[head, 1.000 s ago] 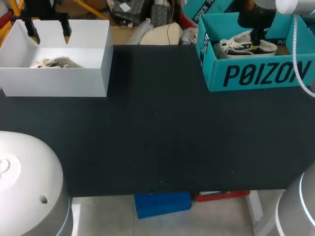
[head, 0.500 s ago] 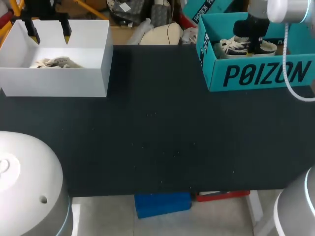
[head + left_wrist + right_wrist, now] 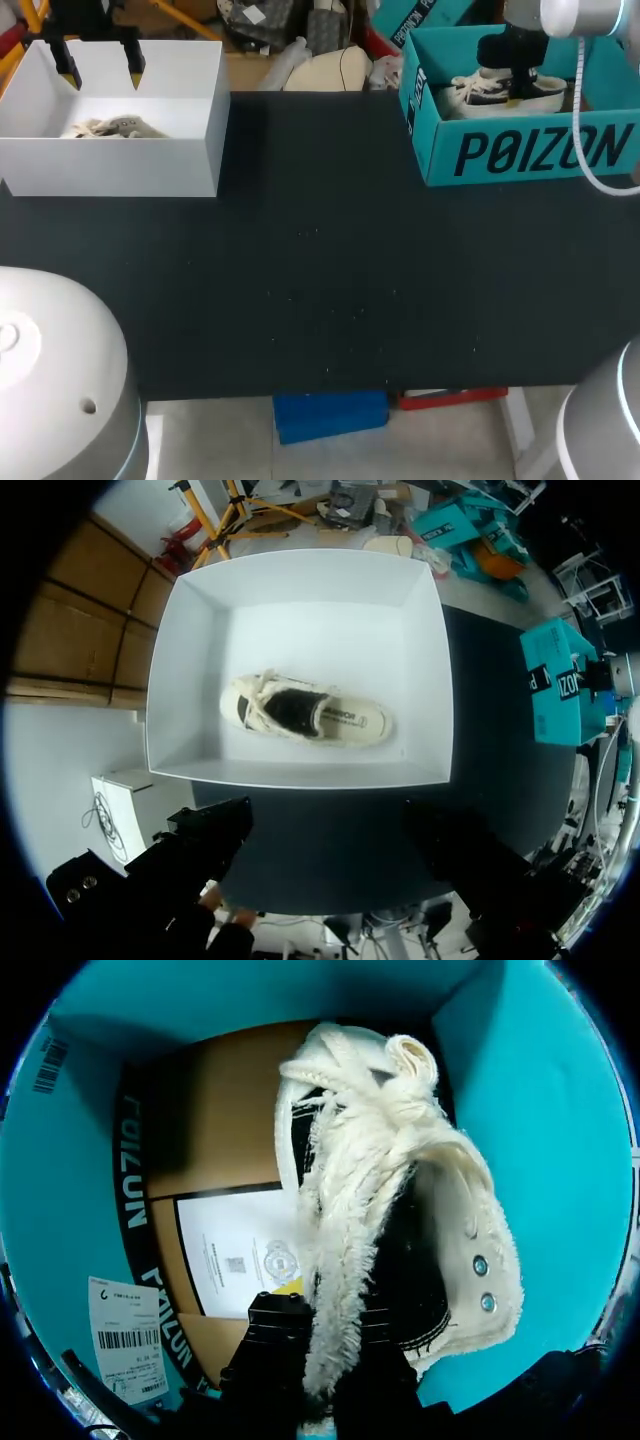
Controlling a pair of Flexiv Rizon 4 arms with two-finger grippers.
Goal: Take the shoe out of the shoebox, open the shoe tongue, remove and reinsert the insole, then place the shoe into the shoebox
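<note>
While I watched over the last second, my right arm moved above the teal shoebox [image 3: 530,150] at the far right of the counter [image 3: 320,280]. Its wrist swung round a bit, and the right end effector [image 3: 318,1380] is now closed on the shoe [image 3: 400,1220]. In the right wrist view its two dark fingers pinch the fuzzy top edge of the shoe from both sides. A yellow tip shows beside the cloth. The shoe hangs from that pinch with the brown floor of the shoebox and a paper sheet showing behind it.

From above, the shoe looks like it has shifted a little to the right and come up a little, but it is still inside the shoebox walls. I think this means the grab worked and the lift has only just begun. The first step, getting the shoe out, is not done yet. I would go straight up next so the shoe does not catch on the box wall, and the thin edge could slip out of the pinch.

My left arm has not moved at all. The left end effector [image 3: 100,65] hangs over the far side of the white box [image 3: 110,165] at the far left, with its fingers wide apart and nothing in them. A cream shoe [image 3: 310,710] lies flat in that white box
</note>
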